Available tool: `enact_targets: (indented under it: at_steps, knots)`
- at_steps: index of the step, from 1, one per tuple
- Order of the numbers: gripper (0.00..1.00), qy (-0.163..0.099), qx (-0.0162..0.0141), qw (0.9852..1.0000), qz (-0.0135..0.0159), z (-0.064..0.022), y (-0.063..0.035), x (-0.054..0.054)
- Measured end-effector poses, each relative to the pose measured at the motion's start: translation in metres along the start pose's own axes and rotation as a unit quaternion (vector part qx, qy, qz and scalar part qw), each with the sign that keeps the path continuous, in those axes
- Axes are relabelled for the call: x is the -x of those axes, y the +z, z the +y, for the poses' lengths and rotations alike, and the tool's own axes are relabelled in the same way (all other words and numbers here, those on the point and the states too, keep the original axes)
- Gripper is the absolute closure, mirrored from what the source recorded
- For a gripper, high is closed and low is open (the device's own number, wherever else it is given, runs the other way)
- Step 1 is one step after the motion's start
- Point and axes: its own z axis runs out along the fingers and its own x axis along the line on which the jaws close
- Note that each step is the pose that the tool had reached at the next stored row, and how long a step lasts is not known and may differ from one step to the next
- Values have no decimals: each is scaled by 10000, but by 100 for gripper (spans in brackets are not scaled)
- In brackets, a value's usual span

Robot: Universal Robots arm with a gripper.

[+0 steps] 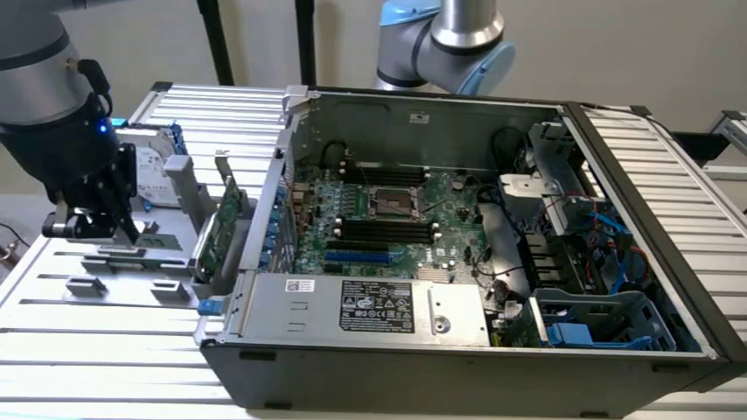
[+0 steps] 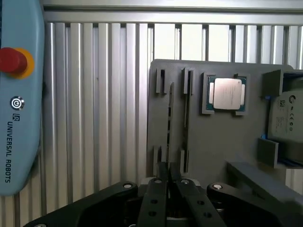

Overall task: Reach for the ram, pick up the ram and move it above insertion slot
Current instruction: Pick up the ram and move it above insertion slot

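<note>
I see the black two-finger gripper (image 1: pixel 100 229) (image 2: pixel 168 165) low over the grey plastic holder tray (image 2: pixel 213 142) in the lower left of the exterior view. The ram (image 2: pixel 169 118), a long thin dark stick seen from its edge, is held in the air above this tray. The claw is clenched on the ram, with the ram's near end between its narrow fingers. A square silver processor chip (image 2: pixel 228 93) lies near on the same tray. The open dark computer case (image 1: pixel 653 201) stands well apart, at the exterior view's right

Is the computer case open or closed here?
Open: the computer case lies on its side with no side panel, so the motherboard and its black slots are exposed.
</note>
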Motion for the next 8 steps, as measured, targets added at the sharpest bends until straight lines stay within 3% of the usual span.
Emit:
enact_targets:
  at_steps: [8]
  knots:
    - [87,-37,2,9999,-120,-275,-300,-13]
